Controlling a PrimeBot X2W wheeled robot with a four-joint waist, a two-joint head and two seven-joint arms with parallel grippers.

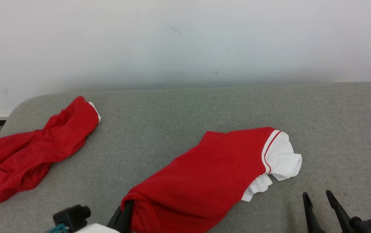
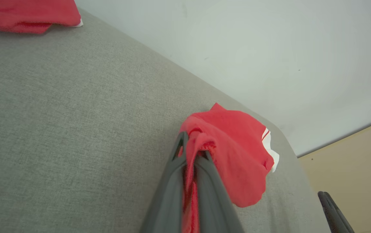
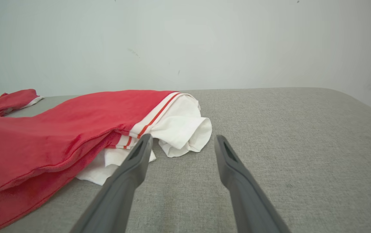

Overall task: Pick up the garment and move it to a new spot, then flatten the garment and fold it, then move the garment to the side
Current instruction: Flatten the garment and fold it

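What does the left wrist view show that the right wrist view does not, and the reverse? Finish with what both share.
Left wrist view, not right: the left tool shut on a bunched part of the red garment, and tan floor past the grey cushion.
Right wrist view, not left: the empty gap between the right tool's open fingers, beside the white sleeve.
Both: the red garment, a second red cloth lying apart, the grey cushion and the pale wall.

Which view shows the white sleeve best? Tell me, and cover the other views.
Right wrist view: the white sleeve lies close before the right gripper, its folds clear. The head view shows it smaller, from above; the left wrist view, a white sliver past the red garment.
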